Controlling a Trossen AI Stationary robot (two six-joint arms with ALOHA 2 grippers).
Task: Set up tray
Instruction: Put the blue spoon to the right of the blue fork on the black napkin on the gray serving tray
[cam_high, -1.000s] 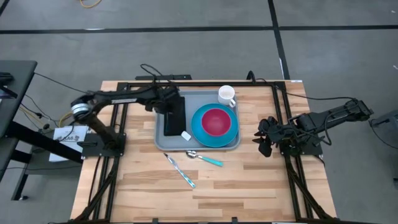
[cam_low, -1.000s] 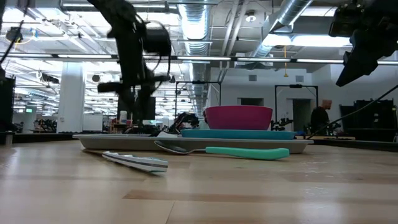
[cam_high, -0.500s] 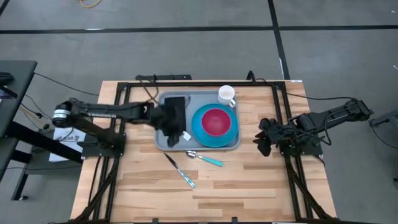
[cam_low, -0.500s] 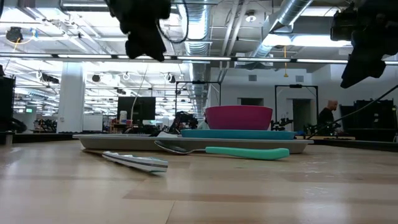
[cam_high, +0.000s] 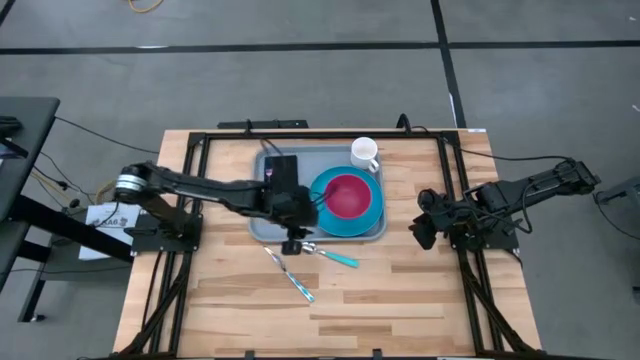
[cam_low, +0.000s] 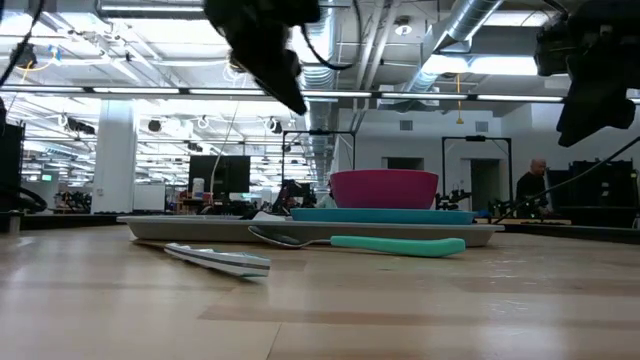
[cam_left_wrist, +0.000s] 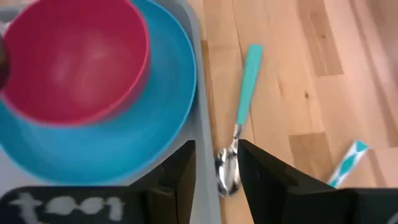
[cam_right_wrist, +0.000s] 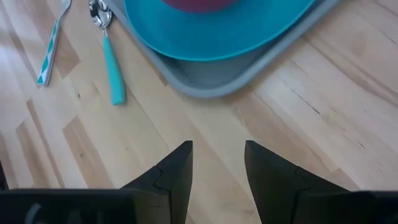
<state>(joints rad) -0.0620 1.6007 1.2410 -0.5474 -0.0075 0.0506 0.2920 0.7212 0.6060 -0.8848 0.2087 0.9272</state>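
Two utensils lie on the bare wood below the tray (cam_high: 262, 222) at the centre of the high view, and I have the left gripper (cam_left_wrist: 216, 163) hovering over the nearer one, the teal-handled spoon (cam_left_wrist: 241, 115), fingers parted with the steel bowl between them. Its long axis runs alongside the tray's smooth grey rim. The right gripper (cam_right_wrist: 217, 163) waits at right of frame, fingers apart. The glossy blue plate (cam_high: 372, 213) carries a matte pink bowl (cam_high: 347, 195).

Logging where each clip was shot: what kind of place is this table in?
Probably a large robotics lab or workshop: exposed silver ceiling ducts, rows of strip lights and black equipment frames stand behind the light wooden table.
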